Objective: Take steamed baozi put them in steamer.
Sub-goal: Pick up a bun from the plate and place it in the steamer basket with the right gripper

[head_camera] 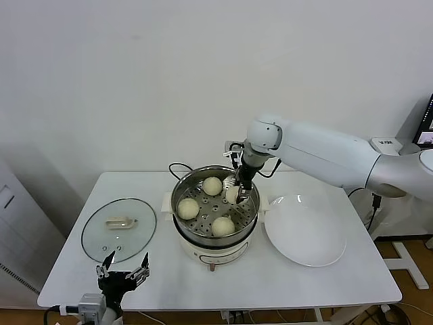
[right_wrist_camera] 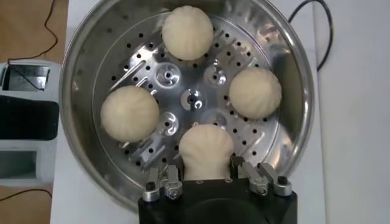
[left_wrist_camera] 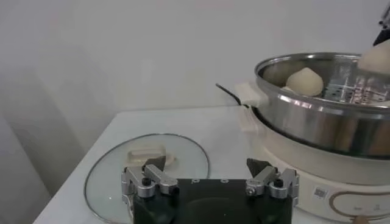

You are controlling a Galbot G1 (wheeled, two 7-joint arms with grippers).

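Now I am at the last step, as I judge it: three buns (right_wrist_camera: 187, 31) already sit on the perforated floor of the steamer (head_camera: 181, 191), and the fourth bun (right_wrist_camera: 206, 148) is between the fingers (right_wrist_camera: 164, 180) of my right gripper (right_wrist_camera: 214, 180), which hangs inside the steel basket on the side nearest the white plate (head_camera: 304, 237). These fingers are closed on this bun, one on each side, and the bun seems low, close to the floor or touching it; I cannot tell which. The other buns lie ahead of the fingertips and to both sides, apart from the held one. I think the next move calls for letting the fingers part gently so the soft dough does not stick or roll, then lifting straight up, clear of the rim. My left gripper (left_wrist_camera: 210, 181) waits idle near the table edge, fingers spread wide and holding nothing, with the glass lid (left_wrist_camera: 146, 167) just ahead of them.
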